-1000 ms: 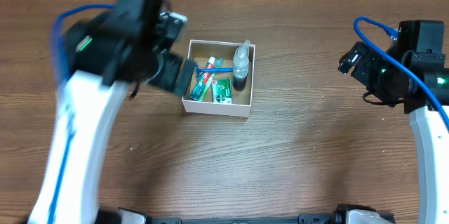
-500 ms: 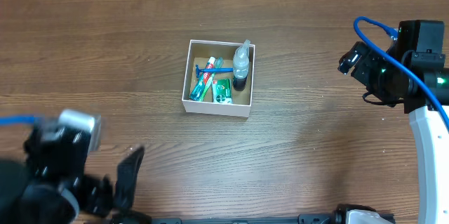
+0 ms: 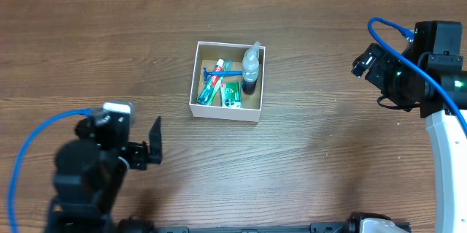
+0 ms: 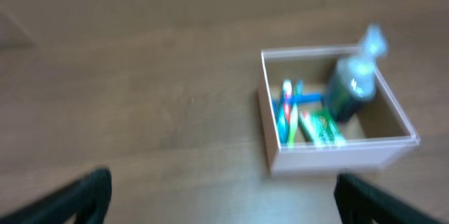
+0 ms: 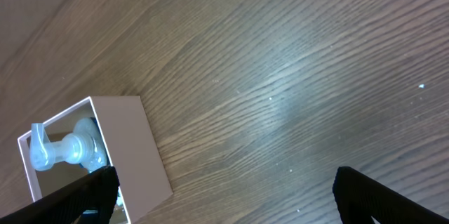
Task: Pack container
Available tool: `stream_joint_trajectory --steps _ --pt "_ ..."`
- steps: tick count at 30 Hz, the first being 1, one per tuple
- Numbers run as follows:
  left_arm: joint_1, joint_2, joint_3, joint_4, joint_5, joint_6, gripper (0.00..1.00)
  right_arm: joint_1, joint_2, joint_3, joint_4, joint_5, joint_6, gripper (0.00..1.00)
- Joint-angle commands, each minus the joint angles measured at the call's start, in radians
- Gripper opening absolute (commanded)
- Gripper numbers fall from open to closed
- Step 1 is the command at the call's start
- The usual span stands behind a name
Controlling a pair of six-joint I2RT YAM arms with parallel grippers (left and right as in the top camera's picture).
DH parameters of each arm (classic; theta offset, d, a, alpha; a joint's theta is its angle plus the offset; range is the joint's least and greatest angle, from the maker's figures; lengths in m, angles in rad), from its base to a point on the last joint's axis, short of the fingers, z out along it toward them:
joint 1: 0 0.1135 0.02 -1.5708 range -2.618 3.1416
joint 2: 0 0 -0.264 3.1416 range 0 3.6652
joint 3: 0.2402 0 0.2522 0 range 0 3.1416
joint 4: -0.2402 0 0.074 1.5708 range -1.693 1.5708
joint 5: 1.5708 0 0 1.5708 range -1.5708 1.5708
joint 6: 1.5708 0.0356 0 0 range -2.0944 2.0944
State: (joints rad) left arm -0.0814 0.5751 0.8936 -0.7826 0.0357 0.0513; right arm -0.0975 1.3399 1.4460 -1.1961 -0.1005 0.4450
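The container (image 3: 225, 110), a square box with white walls and a brown inside, sits mid-table. In it lie a toothpaste tube (image 3: 215, 79), a blue razor (image 3: 216, 73), a green packet (image 3: 232, 94) and a clear bottle (image 3: 251, 65) with a dark base. It also shows blurred in the left wrist view (image 4: 337, 155) and in the right wrist view (image 5: 130, 140). My left gripper (image 3: 155, 144) is open and empty, raised at the front left, well apart from the box. My right gripper (image 3: 363, 63) is open and empty at the far right.
Bare wooden table (image 3: 321, 145) lies all around the box. The left arm's body (image 3: 87, 167) and blue cable fill the front left corner. The right arm (image 3: 438, 94) stands at the right edge.
My left arm has swung from beside the box's left wall down to the front left corner, and the gripper now sits there open. The right arm has not moved.
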Motion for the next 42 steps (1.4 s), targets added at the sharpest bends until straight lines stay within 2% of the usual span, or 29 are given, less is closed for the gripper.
stream_joint_trajectory --steps 1,2,5,13,42 --pt "0.028 -0.154 -0.299 0.15 0.089 0.015 1.0 -0.002 -0.003 0.006 0.005 -0.002 0.004 1.0" --pt "0.031 -0.214 -0.4 0.201 0.092 0.015 1.0 -0.002 -0.003 0.006 0.005 -0.002 0.004 1.0" --pt "0.032 -0.329 -0.551 0.253 0.092 0.015 1.0 -0.002 -0.003 0.006 0.005 -0.002 0.004 1.0" --pt "0.11 -0.569 -0.716 0.256 0.095 0.013 1.0 -0.002 -0.003 0.006 0.005 -0.002 0.004 1.0" --pt "0.122 -0.571 -0.751 0.264 0.088 0.013 1.0 -0.002 -0.021 -0.001 0.005 0.01 -0.001 1.0"
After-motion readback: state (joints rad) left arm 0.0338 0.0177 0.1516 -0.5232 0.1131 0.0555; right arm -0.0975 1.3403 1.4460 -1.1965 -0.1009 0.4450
